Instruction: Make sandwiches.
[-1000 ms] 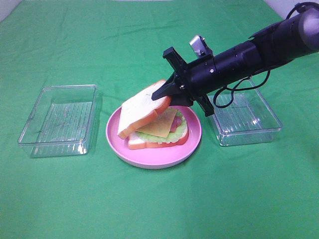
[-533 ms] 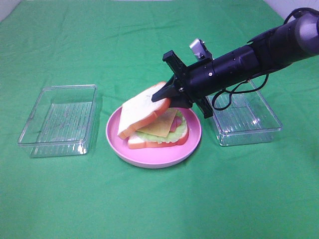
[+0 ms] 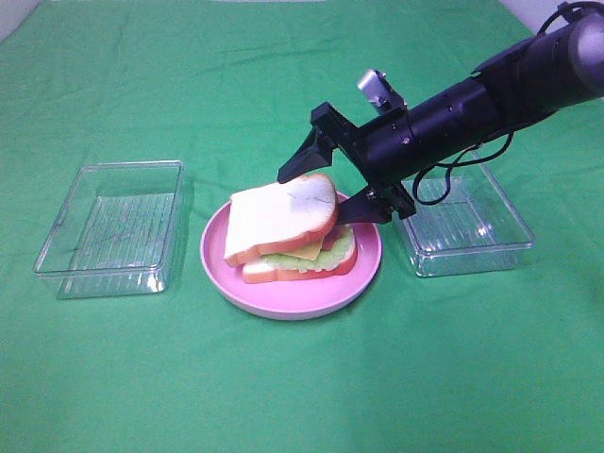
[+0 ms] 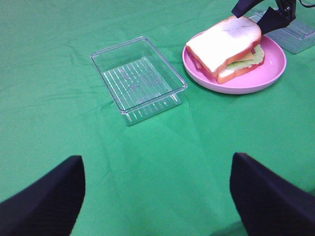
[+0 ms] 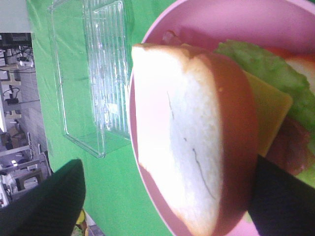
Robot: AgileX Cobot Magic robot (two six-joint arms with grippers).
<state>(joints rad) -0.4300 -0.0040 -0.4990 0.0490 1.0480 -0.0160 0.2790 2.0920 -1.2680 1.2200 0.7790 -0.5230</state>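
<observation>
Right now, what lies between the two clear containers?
In the high view, the pink plate with the sandwich sits between the left container and right container.

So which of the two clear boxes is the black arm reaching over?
The clear box right of the pink plate; the other clear box sits alone on the plate's left.

The right arm reaches in low from the right, its claw (image 3: 332,185) spread wide. The left claw (image 4: 156,196) also gapes, fingers well apart.
</observation>
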